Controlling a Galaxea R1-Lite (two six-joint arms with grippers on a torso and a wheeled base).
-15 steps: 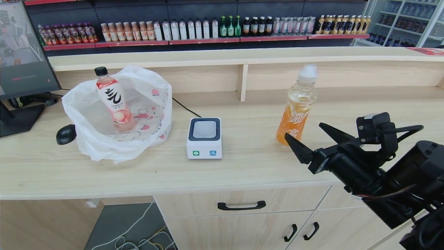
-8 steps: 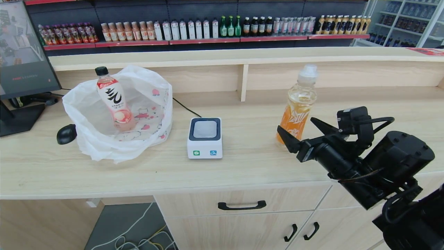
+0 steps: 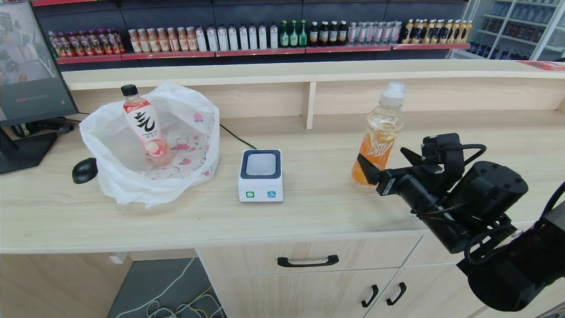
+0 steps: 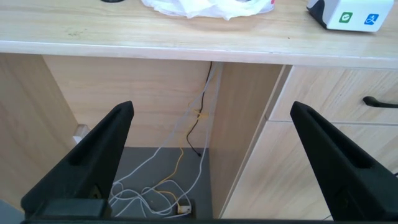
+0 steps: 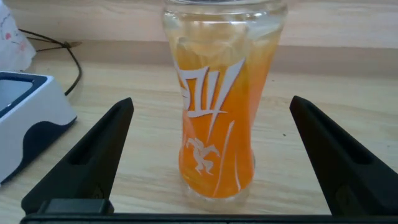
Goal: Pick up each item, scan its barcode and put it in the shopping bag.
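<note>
An orange drink bottle (image 3: 378, 137) with a white cap stands upright on the wooden counter, right of centre; in the right wrist view the orange drink bottle (image 5: 217, 106) stands between my fingers, a short way ahead of them. My right gripper (image 3: 388, 160) is open, just to the bottle's right and front, one fingertip (image 3: 364, 167) overlapping its base. A pink drink bottle (image 3: 145, 128) leans inside the white shopping bag (image 3: 150, 176) on the left. The white scanner (image 3: 261, 176) sits between bag and orange bottle. My left gripper (image 4: 211, 155) is open in front of the counter edge.
A black mouse (image 3: 84, 170) lies left of the bag, and a monitor (image 3: 26, 66) stands at the far left. A cable (image 3: 236, 138) runs behind the scanner. A raised shelf with a divider (image 3: 310, 105) backs the counter. Drawers (image 3: 307, 261) sit below.
My right gripper has moved forward and left toward the orange bottle, its open fingers now reaching the bottle's base. Bag, pink bottle and scanner have not moved.
</note>
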